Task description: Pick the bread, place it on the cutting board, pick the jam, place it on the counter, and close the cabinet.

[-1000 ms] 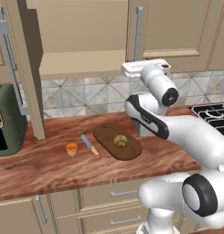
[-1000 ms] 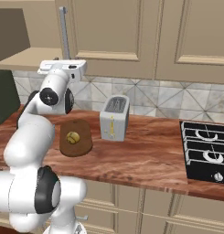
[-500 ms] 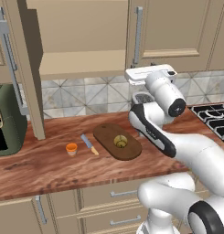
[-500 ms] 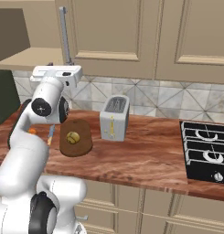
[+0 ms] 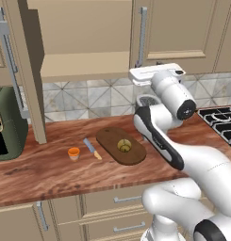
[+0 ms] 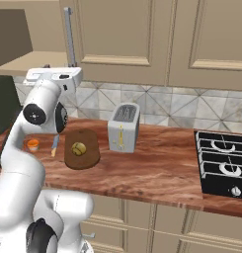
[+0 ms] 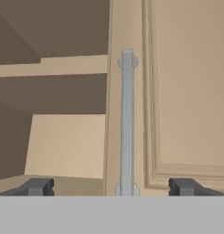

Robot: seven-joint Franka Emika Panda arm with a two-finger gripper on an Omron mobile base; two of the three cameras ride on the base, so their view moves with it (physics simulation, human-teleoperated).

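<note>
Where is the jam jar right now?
In the left base view the jam stands on the counter, left of the cutting board, a small knife between.

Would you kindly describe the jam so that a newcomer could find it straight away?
Start at the counter, left of the cutting board that carries the bread. The jam stands there beside a small knife. It is the lone orange, cup-shaped jar, unlike the olive-brown bun.
</note>
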